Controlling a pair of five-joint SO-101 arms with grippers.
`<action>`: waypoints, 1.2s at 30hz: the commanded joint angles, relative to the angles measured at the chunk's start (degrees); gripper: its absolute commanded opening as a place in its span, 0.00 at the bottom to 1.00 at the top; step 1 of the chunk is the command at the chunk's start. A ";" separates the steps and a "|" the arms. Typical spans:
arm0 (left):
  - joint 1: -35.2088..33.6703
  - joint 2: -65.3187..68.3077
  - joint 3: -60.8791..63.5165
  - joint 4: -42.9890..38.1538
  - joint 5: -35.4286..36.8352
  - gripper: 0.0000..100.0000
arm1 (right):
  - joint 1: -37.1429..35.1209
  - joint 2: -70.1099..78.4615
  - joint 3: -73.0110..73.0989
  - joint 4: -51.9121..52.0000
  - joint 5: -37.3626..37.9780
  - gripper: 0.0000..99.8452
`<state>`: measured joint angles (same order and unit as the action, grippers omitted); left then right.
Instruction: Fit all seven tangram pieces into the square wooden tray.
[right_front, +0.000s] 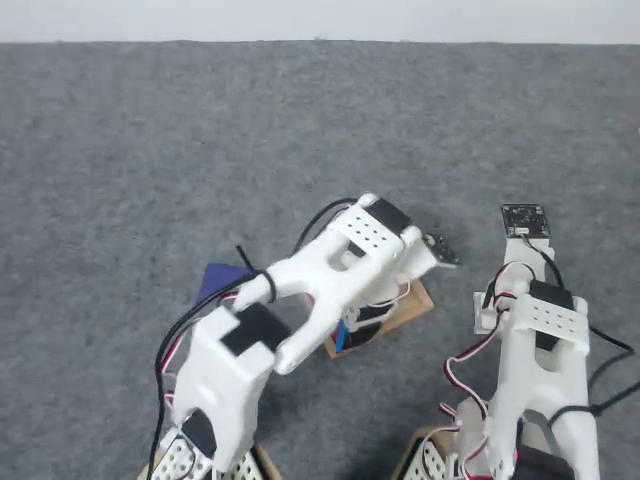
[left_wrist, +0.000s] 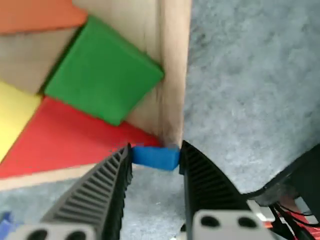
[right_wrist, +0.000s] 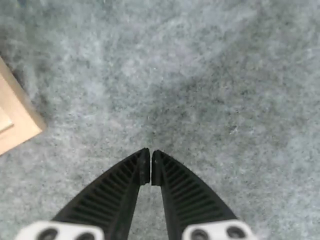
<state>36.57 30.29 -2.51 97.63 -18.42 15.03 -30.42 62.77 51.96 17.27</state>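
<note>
My left gripper (left_wrist: 155, 150) is shut on a small blue piece (left_wrist: 154, 157) right at a corner of the square wooden tray (left_wrist: 172, 75). In the tray lie a green square (left_wrist: 102, 75), a red triangle (left_wrist: 70, 142), a yellow piece (left_wrist: 12, 117) and an orange piece (left_wrist: 37, 15). From above, the left arm (right_front: 330, 270) covers most of the tray (right_front: 415, 302), and the blue piece (right_front: 343, 336) peeks out under it. A dark blue piece (right_front: 222, 280) lies on the carpet beside the arm. My right gripper (right_wrist: 150, 167) is shut and empty above bare carpet, near a tray corner (right_wrist: 15, 120).
Grey carpet (right_front: 300, 130) covers the whole table. The right arm (right_front: 540, 340) stands to the right of the tray, with its wrist camera board (right_front: 525, 220) towards the far side. Both arm bases sit at the near edge.
</note>
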 joint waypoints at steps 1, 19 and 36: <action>0.35 2.20 -5.41 0.00 -0.53 0.15 | 0.48 -0.13 -3.25 -1.10 0.62 0.03; -1.49 4.22 -9.71 1.14 -0.26 0.21 | 0.13 -0.13 -3.08 -1.10 0.88 0.03; -6.95 4.13 -11.56 1.41 -0.79 0.21 | -1.80 -0.13 -2.90 -0.66 0.88 0.03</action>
<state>30.51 35.03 -11.74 97.80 -18.51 13.80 -30.33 62.77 51.96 17.54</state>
